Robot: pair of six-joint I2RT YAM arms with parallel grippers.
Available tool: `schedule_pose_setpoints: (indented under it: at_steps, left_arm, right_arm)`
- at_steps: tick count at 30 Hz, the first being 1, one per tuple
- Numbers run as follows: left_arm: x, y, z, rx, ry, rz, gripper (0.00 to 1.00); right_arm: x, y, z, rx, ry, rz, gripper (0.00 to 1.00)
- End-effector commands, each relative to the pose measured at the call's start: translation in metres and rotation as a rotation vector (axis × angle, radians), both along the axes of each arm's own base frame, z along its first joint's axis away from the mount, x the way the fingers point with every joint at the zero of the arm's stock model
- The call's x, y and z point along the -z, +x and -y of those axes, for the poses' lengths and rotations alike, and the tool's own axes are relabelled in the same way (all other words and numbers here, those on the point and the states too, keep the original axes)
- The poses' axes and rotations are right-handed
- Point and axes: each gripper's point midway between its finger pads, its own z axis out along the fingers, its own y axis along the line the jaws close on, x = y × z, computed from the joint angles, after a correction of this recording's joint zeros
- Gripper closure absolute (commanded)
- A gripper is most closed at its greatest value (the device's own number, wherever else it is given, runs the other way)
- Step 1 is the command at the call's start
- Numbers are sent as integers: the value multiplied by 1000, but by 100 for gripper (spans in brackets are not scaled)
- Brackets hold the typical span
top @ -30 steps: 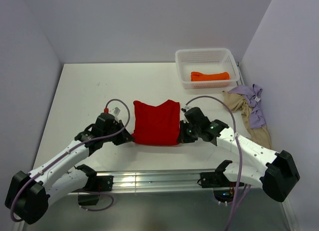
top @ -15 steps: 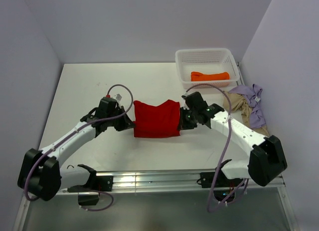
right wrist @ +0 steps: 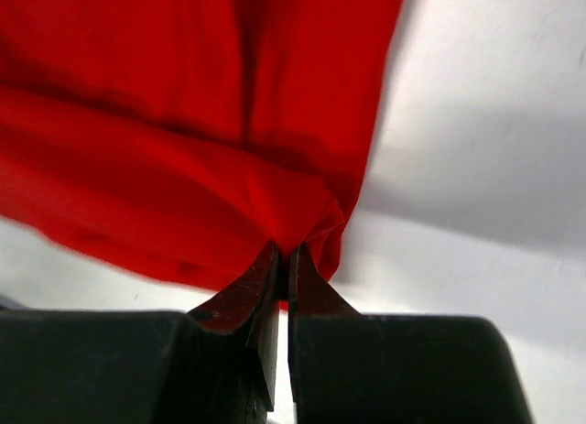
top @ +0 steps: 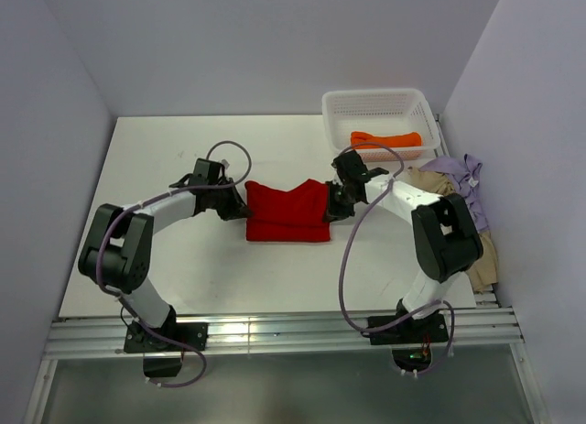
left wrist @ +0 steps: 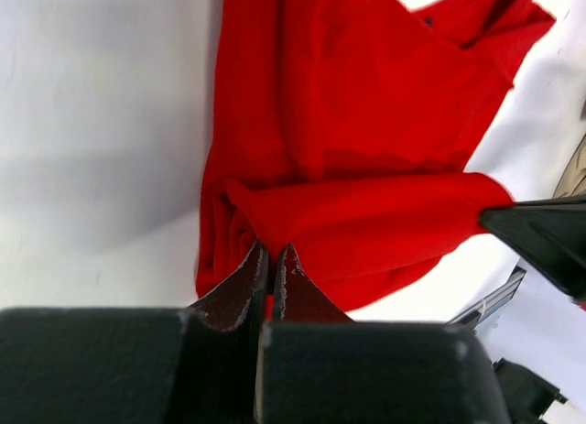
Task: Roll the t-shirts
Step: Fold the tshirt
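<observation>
Red t-shirt (top: 287, 211), folded over on the table (top: 174, 158), is clamped at its left edge by the left gripper (top: 240, 207) and at its right edge by the right gripper (top: 331, 210). An orange t-shirt (top: 386, 139) is kept in the basket (top: 375, 98). A beige t-shirt (top: 438, 188) and a lavender t-shirt (top: 468, 191) are heaped at the table's right edge.

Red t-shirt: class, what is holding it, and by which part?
Both grippers hold the red t-shirt: the left gripper pinches the left end of its folded-over edge, the right gripper the right end.

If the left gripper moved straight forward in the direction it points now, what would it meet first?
The red t-shirt it is pinching; what it would meet beyond that fold can't be told, as depth is unclear.
</observation>
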Motion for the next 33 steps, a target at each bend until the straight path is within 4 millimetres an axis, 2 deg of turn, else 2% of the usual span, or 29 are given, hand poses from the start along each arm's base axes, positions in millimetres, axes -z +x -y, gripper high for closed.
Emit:
schedule_pose_setpoints:
  at_steps: [1,3,4,5,6,7,8,9,10,11,12,14,15,19,22,24,27,28,29,31,33]
  left_arm:
    - [-4,27,7,19,-21,72,100]
    - [2,33,9,6,-31,75,100]
    - [10,34,10,3,-31,61,100]
    - [13,36,10,-1,-31,56,100]
    - [19,37,8,-9,-16,51,94]
    - [19,37,7,-18,-14,55,85]
    - [19,37,5,-25,-11,62,76]
    - [14,37,1,-43,4,87,61]
    - [10,36,-1,-53,7,100,55]
    - [7,36,-4,-63,14,114,50]
    - [-5,35,-6,-71,15,145,44]
    - [-17,35,-8,-85,8,180,40]
    - [-31,34,-9,-89,-1,214,38]
    - [-57,25,-16,-100,19,278,35]
    - [-74,18,-18,-99,25,329,33]
    - [-81,10,-16,-83,12,361,33]
    - [-84,0,-2,-32,-24,389,37]
    - [-84,-3,6,-15,-38,388,37]
    - [-82,-5,10,-3,-44,382,38]
    - [-79,-4,23,32,-66,378,48]
    - [-77,-2,30,46,-81,369,64]
  right_arm:
    - [9,31,8,59,-39,57,100]
    - [19,35,8,80,-46,48,100]
    - [23,39,6,86,-43,54,96]
    - [29,41,7,102,-50,44,91]
    - [31,44,8,112,-53,56,86]
    - [31,45,10,122,-59,68,71]
    - [20,47,10,137,-46,100,63]
    - [18,45,12,142,-44,116,56]
    - [12,45,13,145,-37,135,44]
    - [4,44,12,143,-23,156,39]
    - [-9,44,13,142,-12,186,37]
    - [-22,42,16,145,-15,216,36]
    - [-35,40,17,144,-2,247,36]
    - [-58,32,18,127,31,335,38]
    - [-65,26,19,112,41,384,38]
    - [-61,19,15,81,54,388,44]
    - [-61,17,-1,31,113,394,65]
    - [-57,17,-7,20,127,382,78]
    - [-55,17,-11,11,132,373,85]
    - [-56,18,-24,-18,159,372,97]
    - [-52,15,-38,-41,184,353,100]
